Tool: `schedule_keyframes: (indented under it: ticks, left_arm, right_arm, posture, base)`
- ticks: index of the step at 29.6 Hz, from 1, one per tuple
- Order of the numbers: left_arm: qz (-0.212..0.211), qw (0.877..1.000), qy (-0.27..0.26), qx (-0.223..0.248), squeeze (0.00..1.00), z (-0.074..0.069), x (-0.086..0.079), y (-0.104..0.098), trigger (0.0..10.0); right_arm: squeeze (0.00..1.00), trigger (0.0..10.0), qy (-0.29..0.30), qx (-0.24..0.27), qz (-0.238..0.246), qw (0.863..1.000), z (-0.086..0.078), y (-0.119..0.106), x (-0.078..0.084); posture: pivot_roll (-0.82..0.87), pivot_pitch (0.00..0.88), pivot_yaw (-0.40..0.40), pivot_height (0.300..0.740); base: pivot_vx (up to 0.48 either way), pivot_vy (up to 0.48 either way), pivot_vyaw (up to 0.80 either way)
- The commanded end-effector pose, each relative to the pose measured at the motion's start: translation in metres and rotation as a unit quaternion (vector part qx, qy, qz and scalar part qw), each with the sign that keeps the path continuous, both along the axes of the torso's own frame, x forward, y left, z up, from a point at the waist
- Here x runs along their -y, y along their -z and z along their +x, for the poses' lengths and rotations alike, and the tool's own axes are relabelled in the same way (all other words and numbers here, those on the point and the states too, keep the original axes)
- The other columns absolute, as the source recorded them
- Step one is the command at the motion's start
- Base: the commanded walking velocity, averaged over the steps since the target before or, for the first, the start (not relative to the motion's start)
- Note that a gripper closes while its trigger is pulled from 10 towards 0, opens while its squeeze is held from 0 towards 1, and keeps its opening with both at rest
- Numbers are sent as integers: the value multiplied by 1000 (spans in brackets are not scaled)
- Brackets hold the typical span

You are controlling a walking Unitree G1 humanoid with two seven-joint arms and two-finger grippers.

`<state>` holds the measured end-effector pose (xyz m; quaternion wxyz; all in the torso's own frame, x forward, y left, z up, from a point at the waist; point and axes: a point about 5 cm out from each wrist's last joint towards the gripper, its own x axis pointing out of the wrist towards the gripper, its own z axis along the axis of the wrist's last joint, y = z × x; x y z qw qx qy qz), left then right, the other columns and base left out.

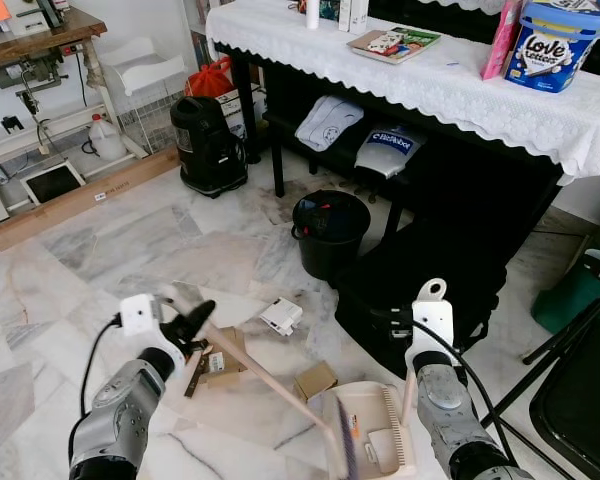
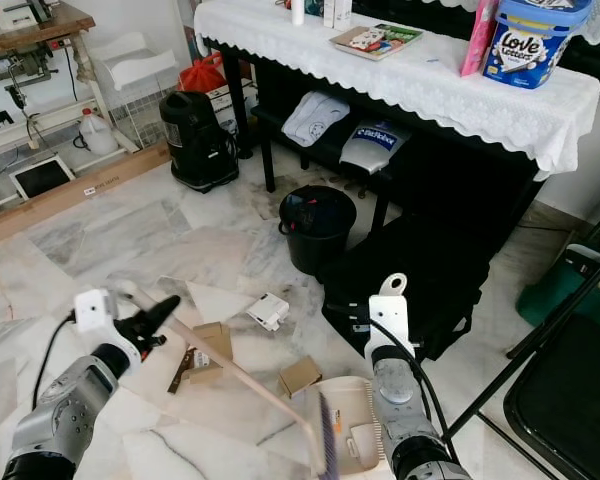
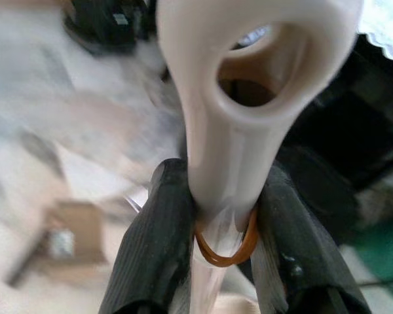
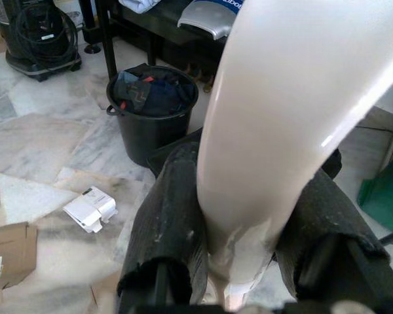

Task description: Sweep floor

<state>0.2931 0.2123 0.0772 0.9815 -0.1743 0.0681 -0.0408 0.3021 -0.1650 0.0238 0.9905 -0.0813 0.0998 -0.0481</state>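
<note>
My left gripper (image 1: 192,322) sits in the lower left of the head view, its black fingers (image 3: 158,242) closed tight on the cream handle of the hand broom (image 1: 270,385). The handle runs diagonally down to the right, ending in dark bristles at the bottom centre, right against the dustpan (image 1: 370,432). My right gripper (image 4: 249,216) clamps the dustpan's pale upright handle, which rises in the lower right of the frame; the cream pan lies flat on the marble floor (image 1: 100,250) with a comb-toothed edge.

The litter lies just beside the broom: a flattened brown cardboard piece (image 1: 220,358) under the handle near my left gripper, a small brown box (image 1: 315,380) just left of the pan, and a small white box (image 1: 281,316) a little above them. A black bucket (image 1: 330,232) holding dark items stands mid-frame, beside the black table with its white lace cloth (image 1: 400,75).
</note>
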Motion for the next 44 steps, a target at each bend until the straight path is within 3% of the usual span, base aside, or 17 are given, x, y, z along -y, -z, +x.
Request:
schedule_keyframes:
  ticks: [1,6,17,23,33,44]
  left_arm:
    - [51,996,-13,67,0,7,-1,-25,10000]
    - [59,993,-32,102,0,9,1,-34,10000]
    - [80,990,-24,117,0,12,14,-33,10000]
    - [130,979,-47,151,0,18,14,-43,10000]
    - [173,969,-68,164,0,30,6,-48,10000]
    - [204,960,-72,177,0,34,-1,-50,10000]
  right_arm:
    - [0,10000,-9,-9,19,1000,-2,4,-8]
    - [0,10000,1,7,34,999,1,-2,-5]
    - [0,10000,14,44,53,998,10,-16,0]
    - [0,10000,30,75,75,994,19,-30,1]
    - [0,10000,41,137,104,984,34,-57,4]
    - [0,10000,34,170,104,979,35,-68,5]
  posture:
    - [146,50,29,740]
    - [135,27,25,740]
    - [135,0,25,740]
    - [125,0,33,740]
    - [102,0,51,740]
    - [81,0,77,740]
  base:
    - [0,0,0]
    - [0,0,0]
    - [0,0,0]
    - [0,0,0]
    - [0,0,0]
    - [0,0,0]
